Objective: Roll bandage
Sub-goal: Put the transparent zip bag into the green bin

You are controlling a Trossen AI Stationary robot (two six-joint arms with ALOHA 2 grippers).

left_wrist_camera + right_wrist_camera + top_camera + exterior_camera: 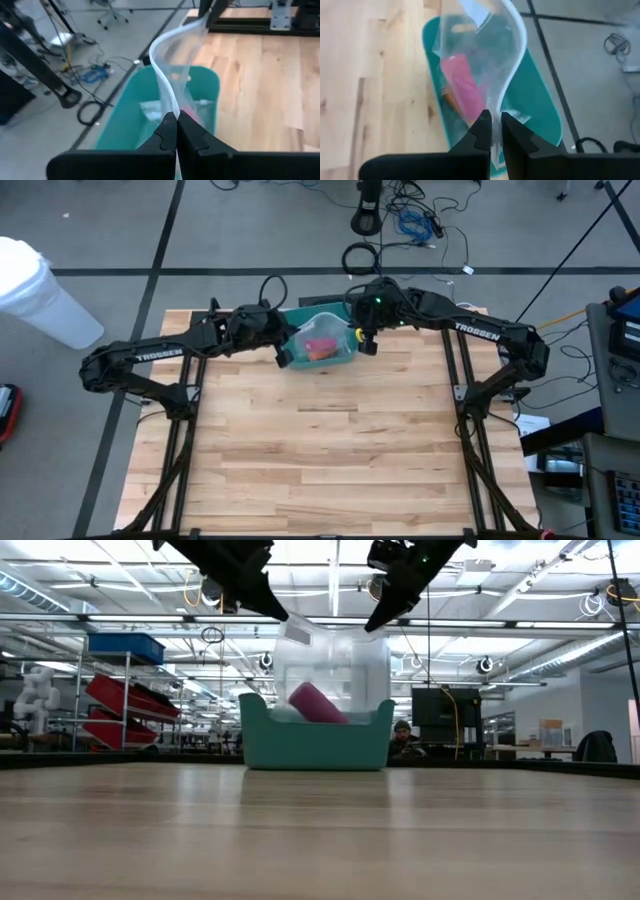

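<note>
**Both claws hold a clear bag over the teal bin**

At the far edge of the wooden table (320, 450), near twelve o'clock, stands a teal bin (315, 740). Above it hangs a clear plastic bag (335, 665), and inside the bag lies a pink roll (317, 703), the bandage. The roll is tilted and sits low in the bag, just behind the bin's front wall.

The left gripper (284, 358) is at the bag's nine o'clock side. Its fingers (165, 135) are pressed together and pinch the rim of the bag. The right gripper (366, 343) is at the three o'clock side. Its fingers (481, 131) are also pinching the rim, with only the thin plastic between them. Between the two claws the mouth of the bag stands open in a loop.

Nothing else lies on the table; the arms and the bag themselves cover most of the bin when seen from above. Behind the table, at twelve o'clock, cables (405, 220) lie on the floor beside a black stand (366, 208). A white bin (35, 290) stands on the floor at ten o'clock. Across the room there are shelves with red and blue boxes (125, 690), and a person (402, 740) sits near a dark screen (440, 712).
</note>
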